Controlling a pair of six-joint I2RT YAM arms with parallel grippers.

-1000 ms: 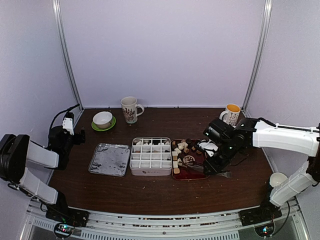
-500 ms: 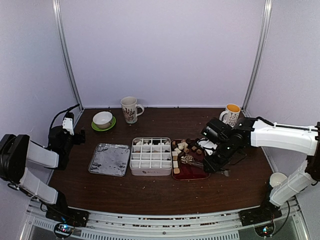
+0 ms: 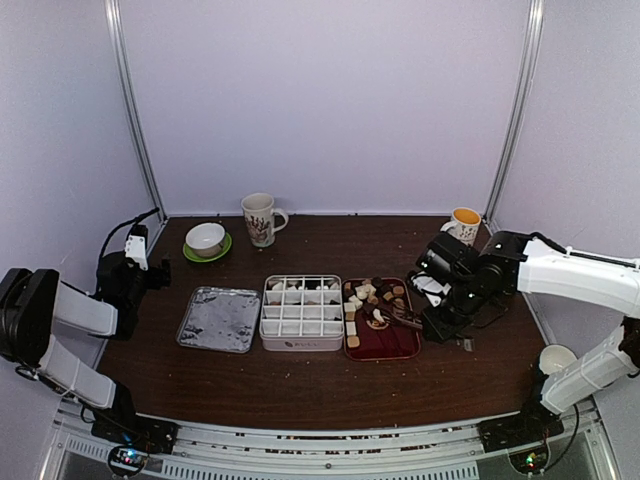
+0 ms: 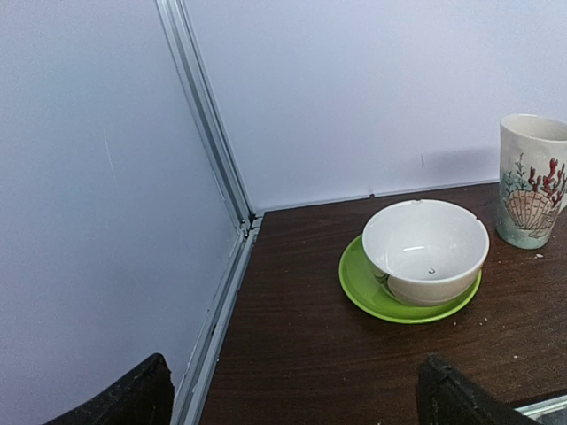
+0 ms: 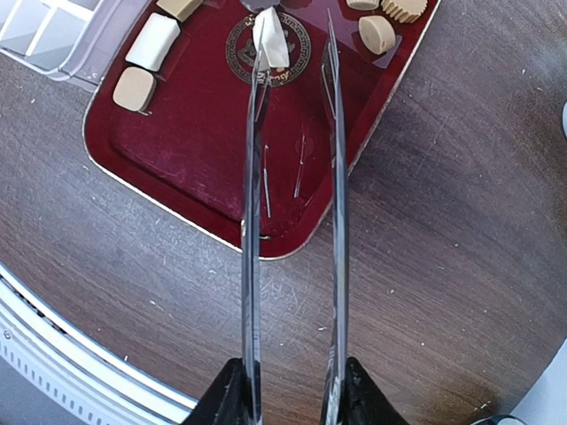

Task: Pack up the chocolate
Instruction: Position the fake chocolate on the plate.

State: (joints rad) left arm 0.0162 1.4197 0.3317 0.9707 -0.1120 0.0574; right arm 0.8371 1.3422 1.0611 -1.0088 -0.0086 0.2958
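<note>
Half closed at the right gripper [image 5: 292, 390], and clamped on the tongs [image 5: 251, 230], squeezing both steel arms near the back end. Out past the fingers, blades slightly apart over the dark-red tray [image 5: 177, 168]. Right at the left blade's tip, a cream-white piece of chocolate [image 5: 268, 40] on the tray's round emblem. Hard to say whether pinched from both sides. More chocolate around the far end of the tray: tan and cream blocks to the left, tan rounds to the right.

Seen from above, just beside the tray on its left, a white grid box [image 3: 300, 345], with a few pieces already in its back row. Further left, a flat silver tray [image 3: 219, 319].

Over to the left gripper [image 4: 292, 403]: spread as wide as can be, gripping nothing, parked well away near the back-left corner. Ahead of it, a white bowl [image 4: 425, 251] on a green saucer [image 4: 372, 301], and beside that a shell-printed mug [image 4: 532, 181]. Back right, a second mug [image 3: 463, 228], yellow inside.
</note>
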